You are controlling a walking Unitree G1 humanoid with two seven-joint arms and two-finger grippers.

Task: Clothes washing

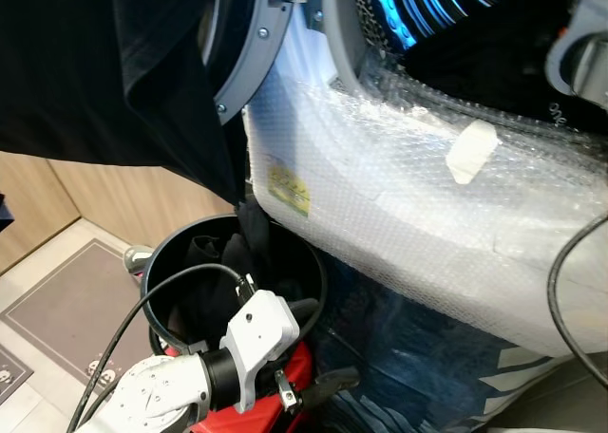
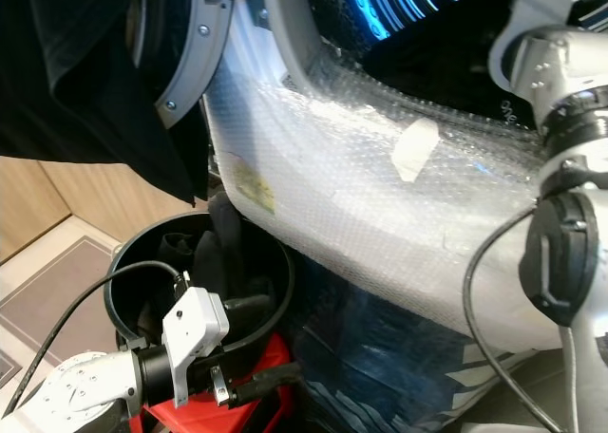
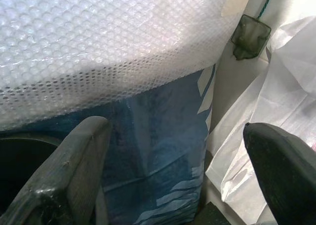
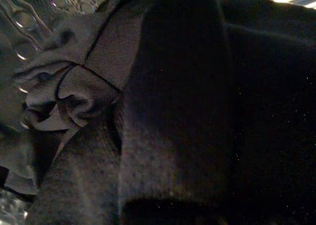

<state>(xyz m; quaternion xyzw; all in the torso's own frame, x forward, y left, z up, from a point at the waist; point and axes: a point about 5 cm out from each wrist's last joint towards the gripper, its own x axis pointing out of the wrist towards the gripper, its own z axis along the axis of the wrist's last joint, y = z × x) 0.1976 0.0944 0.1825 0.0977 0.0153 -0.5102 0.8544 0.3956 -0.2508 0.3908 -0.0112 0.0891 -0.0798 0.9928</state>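
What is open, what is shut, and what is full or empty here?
Washing machine door: open, black cloth draped over it.
Drum: lit blue, dark clothes inside.
Black bucket: upright, dark clothes in it.
Left gripper: open, holding nothing, beside the bucket.
Right gripper: among dark clothes; open or shut cannot be told.

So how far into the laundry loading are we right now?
Some dark clothes already lie inside the drum. The right arm reaches into the washer opening; its grip is unclear. The left gripper is open by the black bucket, which still holds dark clothing to transfer.
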